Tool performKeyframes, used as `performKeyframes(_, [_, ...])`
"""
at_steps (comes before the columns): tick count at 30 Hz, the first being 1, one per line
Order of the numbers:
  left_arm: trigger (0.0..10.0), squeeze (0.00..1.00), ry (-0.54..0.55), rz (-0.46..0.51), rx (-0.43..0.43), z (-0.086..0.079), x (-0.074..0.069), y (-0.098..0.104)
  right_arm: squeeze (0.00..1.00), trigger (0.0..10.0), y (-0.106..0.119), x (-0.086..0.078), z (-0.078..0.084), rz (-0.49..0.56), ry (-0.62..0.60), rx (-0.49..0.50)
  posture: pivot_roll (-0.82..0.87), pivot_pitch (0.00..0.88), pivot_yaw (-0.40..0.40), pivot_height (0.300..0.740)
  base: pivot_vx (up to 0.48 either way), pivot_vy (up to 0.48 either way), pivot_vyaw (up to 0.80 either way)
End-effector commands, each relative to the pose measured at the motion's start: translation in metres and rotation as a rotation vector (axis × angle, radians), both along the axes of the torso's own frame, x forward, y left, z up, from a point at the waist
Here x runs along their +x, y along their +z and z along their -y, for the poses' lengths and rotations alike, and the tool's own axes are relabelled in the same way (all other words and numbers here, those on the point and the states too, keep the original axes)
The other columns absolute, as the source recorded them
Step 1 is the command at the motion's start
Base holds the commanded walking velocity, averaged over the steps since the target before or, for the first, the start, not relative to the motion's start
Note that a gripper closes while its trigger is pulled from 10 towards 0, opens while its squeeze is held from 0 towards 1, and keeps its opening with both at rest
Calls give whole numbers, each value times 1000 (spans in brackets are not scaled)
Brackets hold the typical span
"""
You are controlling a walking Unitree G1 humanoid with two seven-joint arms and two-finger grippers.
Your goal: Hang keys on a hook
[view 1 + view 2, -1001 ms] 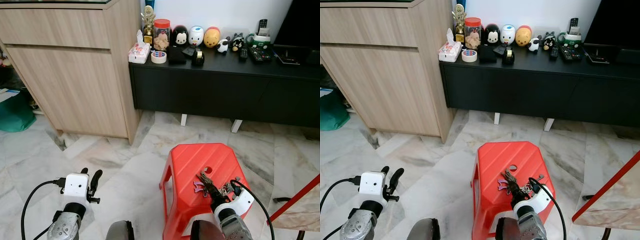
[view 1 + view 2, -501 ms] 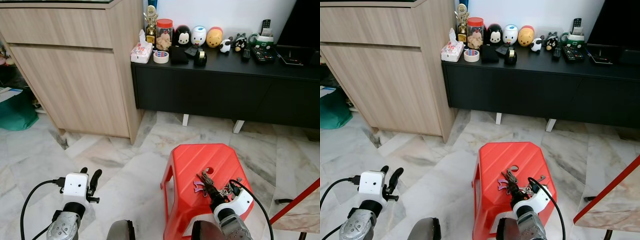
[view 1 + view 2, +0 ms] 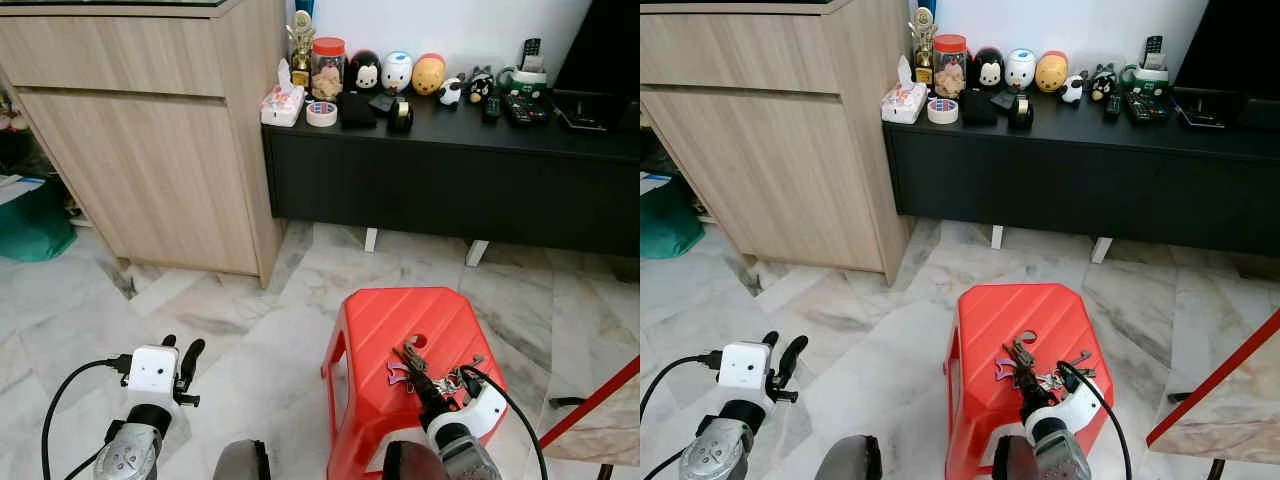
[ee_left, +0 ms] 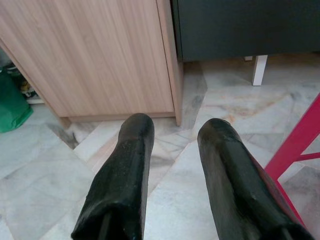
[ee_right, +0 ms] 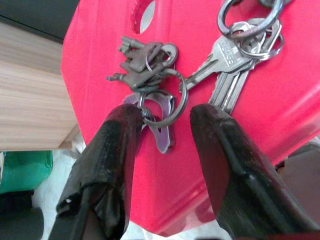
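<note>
A bunch of silver metal keys on linked rings (image 5: 165, 80) lies on a red plastic stool (image 5: 280, 115), between the 2 spread black fingers of the right pincer (image 5: 162, 130), which grips nothing. The loose rings could slide off the stool's near edge if nudged. Open marble floor (image 3: 250, 330) surrounds it. The left pincer (image 4: 172, 135) hangs released, idle.

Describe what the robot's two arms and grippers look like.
Both arms are silver metal with ribbed wrist joints. The left gripper and right gripper each have two long, matte black, rounded fingers. A white boxy camera housing sits at each wrist, with a black cable looping from it.
</note>
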State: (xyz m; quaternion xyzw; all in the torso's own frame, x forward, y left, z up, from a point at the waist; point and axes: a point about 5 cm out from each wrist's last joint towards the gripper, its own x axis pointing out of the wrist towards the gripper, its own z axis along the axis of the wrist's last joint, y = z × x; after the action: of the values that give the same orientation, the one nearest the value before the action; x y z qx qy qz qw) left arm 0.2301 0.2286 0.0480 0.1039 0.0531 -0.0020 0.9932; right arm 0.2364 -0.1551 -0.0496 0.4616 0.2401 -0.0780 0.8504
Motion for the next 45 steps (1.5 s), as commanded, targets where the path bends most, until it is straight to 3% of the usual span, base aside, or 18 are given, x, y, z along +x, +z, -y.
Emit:
performKeyframes(1, [10000,0,-23,-6,18,2,-1,-1,0,10000,-3,-5,2,-16,-11,-7,112,28,-28,604,0,0,0])
performKeyframes(17, [10000,0,-24,-9,37,2,-1,-1,0,10000,9,15,2,7,-2,-19,116,28,-28,604,0,0,0])
performKeyframes(29, [10000,0,-35,-14,54,2,-1,-2,0,10000,8,14,0,-5,0,-16,119,33,-25,604,0,0,0])
performKeyframes(30, [10000,0,-38,-16,60,2,-2,-2,0,0,7,13,0,-12,-8,-10,119,34,-25,604,0,0,0])
performKeyframes(45, [10000,0,-41,-25,69,2,-3,-4,0,0,6,12,1,-19,-21,-4,122,37,-24,604,0,0,0])
